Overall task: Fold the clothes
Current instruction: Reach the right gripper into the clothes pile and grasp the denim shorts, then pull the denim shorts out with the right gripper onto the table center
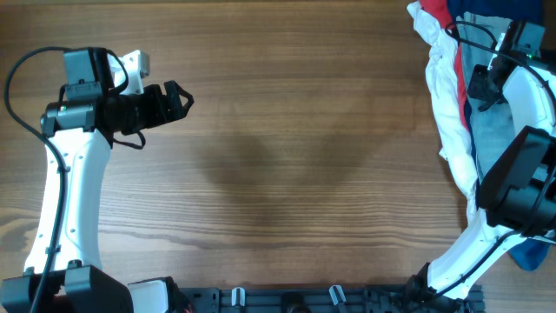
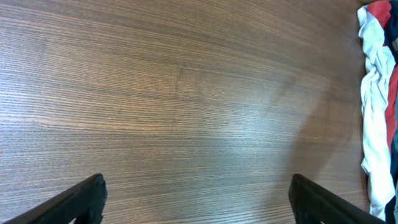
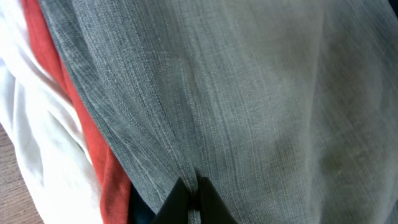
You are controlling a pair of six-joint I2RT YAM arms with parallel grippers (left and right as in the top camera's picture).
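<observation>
A heap of clothes lies at the table's right edge. The pale blue denim shorts [image 1: 492, 122] lie in it, beside a white garment [image 1: 447, 96] and a red one [image 1: 434, 10]. My right gripper [image 3: 191, 190] is shut on a stitched seam of the denim shorts [image 3: 236, 93], which fill the right wrist view. White cloth [image 3: 37, 143] and red cloth [image 3: 102, 155] lie to their left. My left gripper [image 1: 178, 98] is open and empty above bare wood at the left; its finger tips [image 2: 196, 199] frame bare table.
The wooden table [image 1: 287, 156] spreads between the arms. The clothes heap also shows at the right edge of the left wrist view [image 2: 376, 112]. A blue cloth [image 1: 532, 254] shows under the right arm's base. A black rail [image 1: 295, 298] runs along the front edge.
</observation>
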